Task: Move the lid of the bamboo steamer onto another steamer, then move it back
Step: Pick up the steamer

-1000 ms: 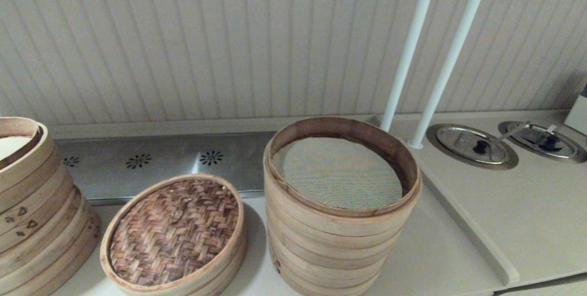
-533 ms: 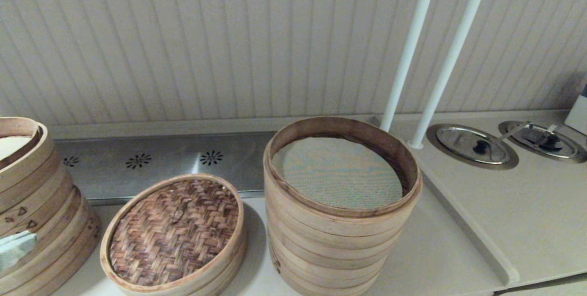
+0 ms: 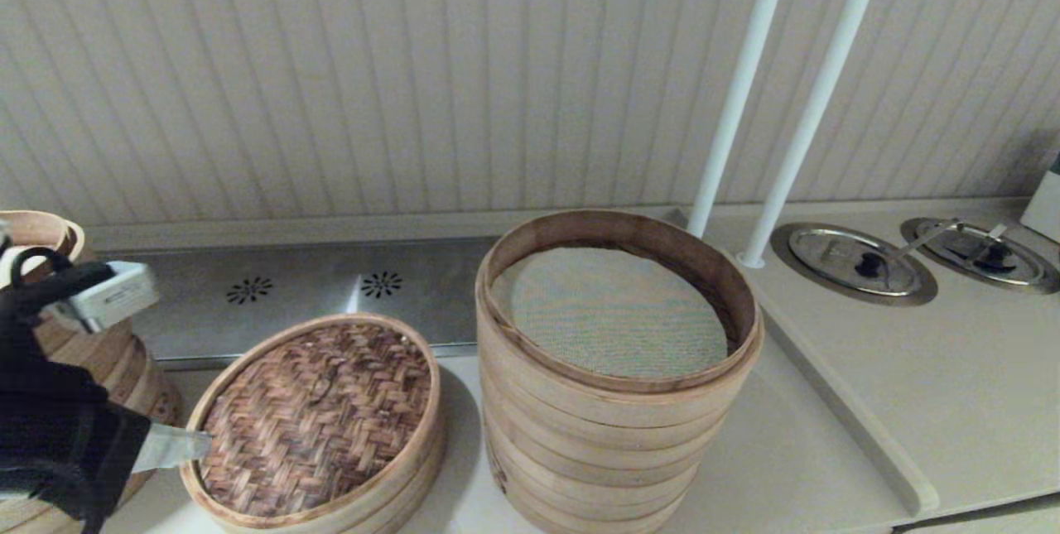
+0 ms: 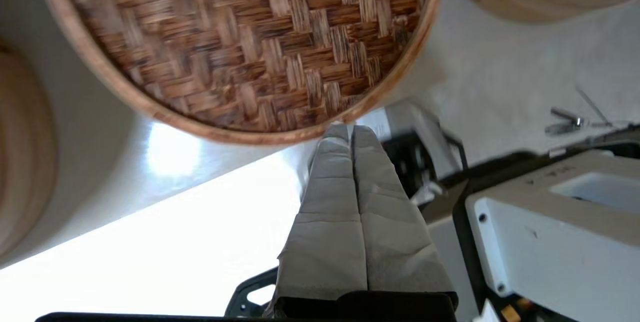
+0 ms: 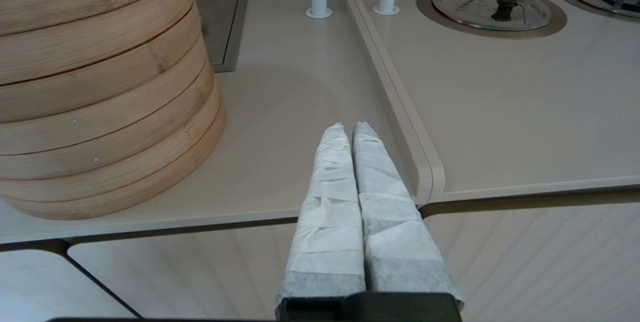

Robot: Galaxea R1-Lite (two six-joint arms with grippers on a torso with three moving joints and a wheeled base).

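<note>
Steamer stacks: three bamboo units show on the table (image 3: 828, 451) in the head view. These are a tall stack with triangle marks (image 3: 50, 335) at the left edge, a low steamer in the middle, and another steamer (image 3: 613, 401), tall and open-topped, to its right.
Bamboo steamer lid (image 3: 319, 414): one, dark woven top with a small loop, seated on the low middle steamer near the table's front edge, just beside the tall open stack but apart from it.
Mesh liner (image 3: 613, 310): one, grey-green, inside the open stack.
White poles (image 3: 737, 95): two, rising from the table behind the open stack.
Metal pot lids (image 3: 857, 262): two, set flush into the table toward its right edge.
Left gripper (image 4: 351, 130): fingers pressed together, holding nothing, tips just at the lid's pale rim. The head view shows the arm over the front left corner.
Right gripper (image 5: 348, 130): fingers closed together and empty, over the table's front edge beside the open stack's base. It shows only in its own wrist view.
Left wrist view only: the robot's pale base (image 4: 555, 232) below the table edge.
</note>
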